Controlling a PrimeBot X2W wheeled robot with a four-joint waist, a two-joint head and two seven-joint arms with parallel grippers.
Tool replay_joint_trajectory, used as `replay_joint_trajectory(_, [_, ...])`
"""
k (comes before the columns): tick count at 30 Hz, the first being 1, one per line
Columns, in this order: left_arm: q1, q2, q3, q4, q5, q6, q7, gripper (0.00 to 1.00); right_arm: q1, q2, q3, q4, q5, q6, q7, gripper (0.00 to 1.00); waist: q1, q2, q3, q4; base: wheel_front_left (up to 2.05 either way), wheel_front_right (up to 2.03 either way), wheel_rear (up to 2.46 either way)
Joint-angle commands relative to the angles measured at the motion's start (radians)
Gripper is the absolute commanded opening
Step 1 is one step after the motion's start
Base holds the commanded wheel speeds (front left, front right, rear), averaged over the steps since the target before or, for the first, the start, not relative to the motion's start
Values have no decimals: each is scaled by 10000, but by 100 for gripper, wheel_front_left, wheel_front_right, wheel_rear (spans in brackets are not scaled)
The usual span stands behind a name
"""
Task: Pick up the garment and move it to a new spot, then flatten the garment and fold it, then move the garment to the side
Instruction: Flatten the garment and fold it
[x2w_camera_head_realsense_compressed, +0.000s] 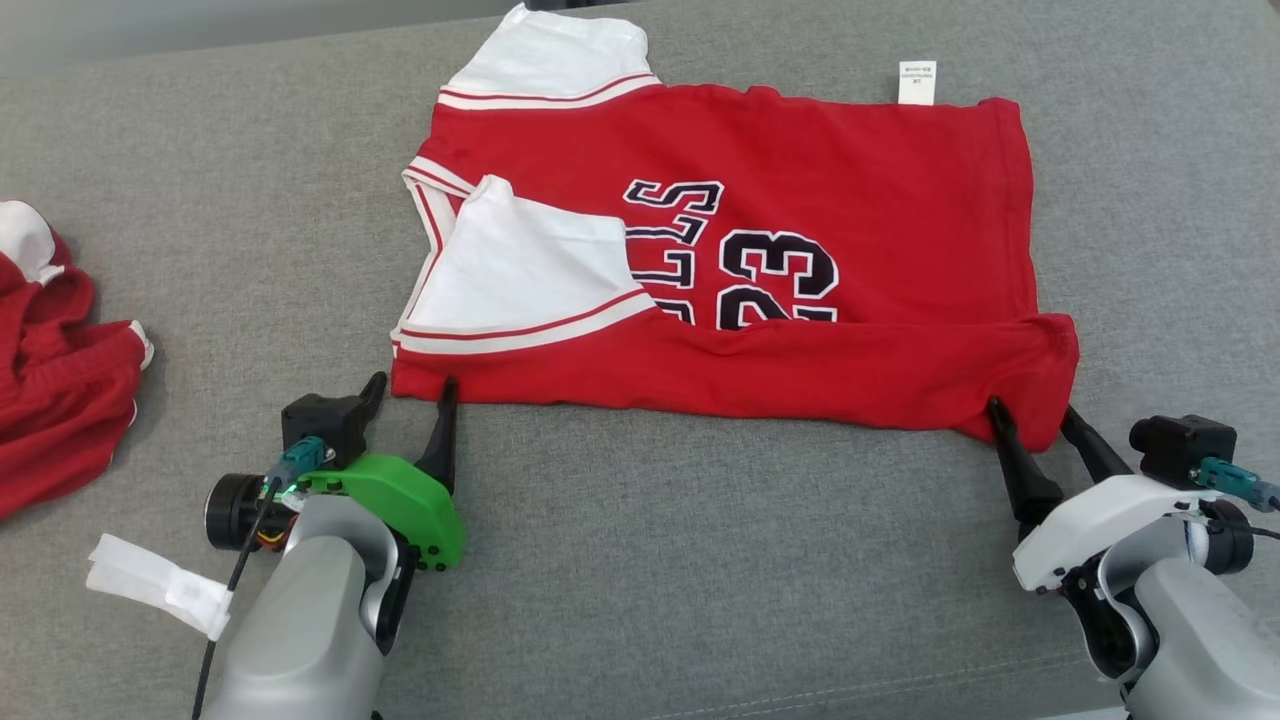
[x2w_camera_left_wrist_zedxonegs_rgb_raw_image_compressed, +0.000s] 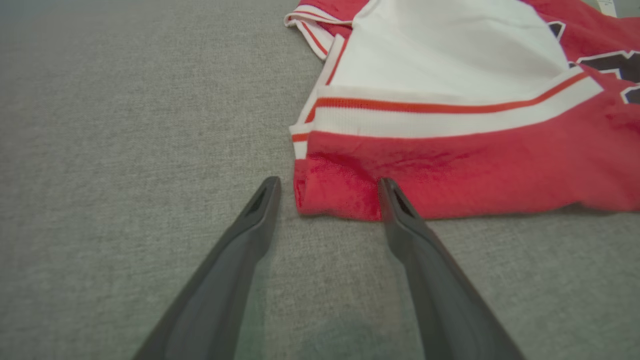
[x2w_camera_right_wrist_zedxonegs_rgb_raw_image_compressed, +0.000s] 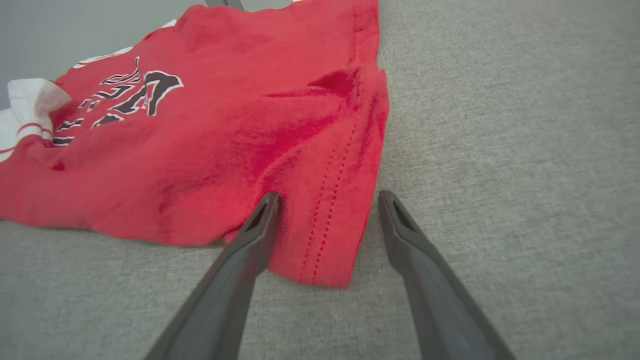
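The left gripper (x2w_camera_head_realsense_compressed: 414, 382) stood with its two dark fingers spread wide and holding nothing. It was low on the grey worktop (x2w_camera_head_realsense_compressed: 640, 560) at the near left corner of the garment (x2w_camera_head_realsense_compressed: 800, 180). In the left wrist view the left gripper (x2w_camera_left_wrist_zedxonegs_rgb_raw_image_compressed: 327, 182) had that corner between its tips, one finger touching the red edge and the other on bare grey cloth.

The right gripper (x2w_camera_head_realsense_compressed: 1030, 406) was just as wide and also empty, at the near right corner. From its own wrist, the right gripper (x2w_camera_right_wrist_zedxonegs_rgb_raw_image_compressed: 328, 196) had one finger against the stitched hem and the other off to the side, clear of the garment (x2w_camera_right_wrist_zedxonegs_rgb_raw_image_compressed: 225, 125).

The red jersey lay spread across the middle of the worktop, its near long edge doubled over onto the front and hiding the lower part of the dark numbers. A white sleeve (x2w_camera_head_realsense_compressed: 530, 265) lay folded across its left end, and a small white tag (x2w_camera_head_realsense_compressed: 917, 82) stuck out at the far edge.

A second, crumpled red garment (x2w_camera_head_realsense_compressed: 50, 400) sat well apart at the far left. A strip of white tape (x2w_camera_head_realsense_compressed: 160, 585) lay near the left arm.
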Motion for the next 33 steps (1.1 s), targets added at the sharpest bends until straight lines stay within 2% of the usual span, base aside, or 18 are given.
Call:
replay_joint_trajectory(1, [-249, -73, -32, 163, -144, -67, -4, 84, -153, 93, 81, 120, -11, -15, -43, 100, 0, 0, 12, 21, 0, 0, 0])
replay_joint_trajectory(2, [-337, -116, -57, 300, -237, -89, -4, 44, -192, 120, 130, 232, 47, -15, -36, 80, 0, 0, 17, 32, 0, 0, 0])
replay_joint_trajectory(3, [-398, -143, -78, 379, -272, -111, -4, 15, -224, 135, 170, 322, 86, -15, -34, 35, 0, 0, 24, 39, 0, 0, 0])
replay_joint_trajectory(4, [-445, -175, -112, 433, -291, -134, -4, 0, -275, 164, 226, 413, 117, -15, -34, 4, 0, 0, 21, 44, 0, 0, 0])
replay_joint_trajectory(5, [-490, -204, -117, 459, -349, -151, -4, 0, -312, 189, 263, 476, 166, -15, -34, 0, 0, 0, 14, 51, 0, 0, 0])
replay_joint_trajectory(13, [51, -156, 316, -332, -478, -186, -3, 0, -411, 293, 322, 522, 335, -15, -55, 0, 0, 0, -421, 210, 0, 0, 0])
replay_joint_trajectory(21, [1850, -227, 818, -2035, -289, -188, -5, 0, 511, 268, 58, -92, 305, -15, -57, 0, 0, 0, -1250, 531, 0, 0, 0])
replay_joint_trajectory(33, [4734, -397, 939, -4302, -351, 291, -5, 0, 2245, -70, -343, -1345, 126, -15, 248, 0, 0, 0, -1832, 594, 0, 0, 0])
